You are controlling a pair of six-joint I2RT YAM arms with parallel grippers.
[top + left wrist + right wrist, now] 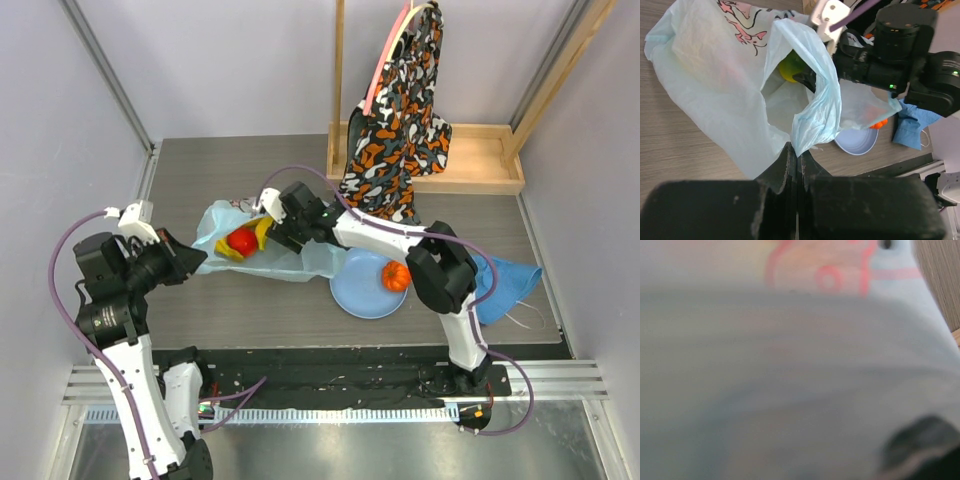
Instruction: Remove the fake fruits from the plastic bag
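Observation:
The light-blue plastic bag (225, 222) lies on the table left of centre, its mouth facing right. A red round fruit (241, 241) and the yellow banana bunch (262, 233) show in its mouth. My left gripper (196, 262) is shut on the bag's rim (807, 127), pinched at the fingertips (791, 150). In the left wrist view a green-yellow fruit (789, 68) sits deep in the bag. My right gripper (272, 226) reaches into the bag mouth; its jaws are open. The right wrist view shows mostly blurred bag plastic (790, 365). The orange ribbed fruit (396, 277) rests on the pale-blue plate (355, 290).
A solid blue cloth (505, 285) lies right of the plate. A patterned cloth (400, 120) hangs from a wooden stand over a wooden tray (480, 160) at the back right. Walls close in on the left, back and right.

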